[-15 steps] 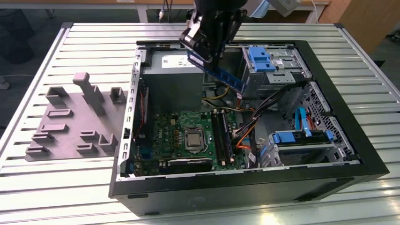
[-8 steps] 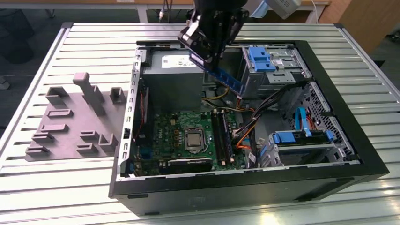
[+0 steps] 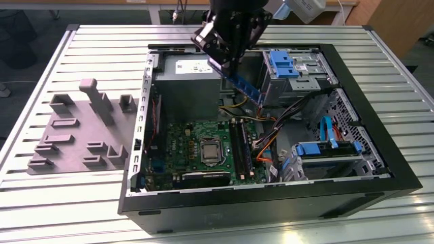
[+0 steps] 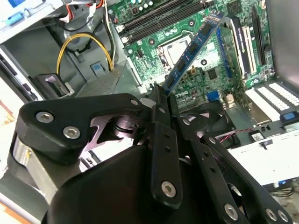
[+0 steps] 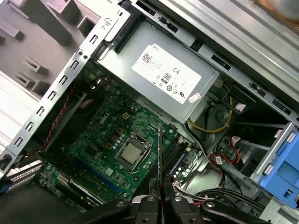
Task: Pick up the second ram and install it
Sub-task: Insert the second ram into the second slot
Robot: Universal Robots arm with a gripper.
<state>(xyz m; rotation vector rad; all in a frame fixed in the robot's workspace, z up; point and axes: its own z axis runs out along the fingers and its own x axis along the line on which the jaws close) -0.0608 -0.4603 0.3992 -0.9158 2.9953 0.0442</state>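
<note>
Pinching one end of the second ram (image 4: 194,44), the gripper (image 4: 161,95) holds it tilted in the air over the open computer case (image 3: 271,195). Past the stick lies the green board (image 4: 219,70) with its long black slots (image 4: 156,17), well apart from it.

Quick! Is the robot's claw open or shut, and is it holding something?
The gripper is shut, holding the second ram above the motherboard in the open computer case.
</note>
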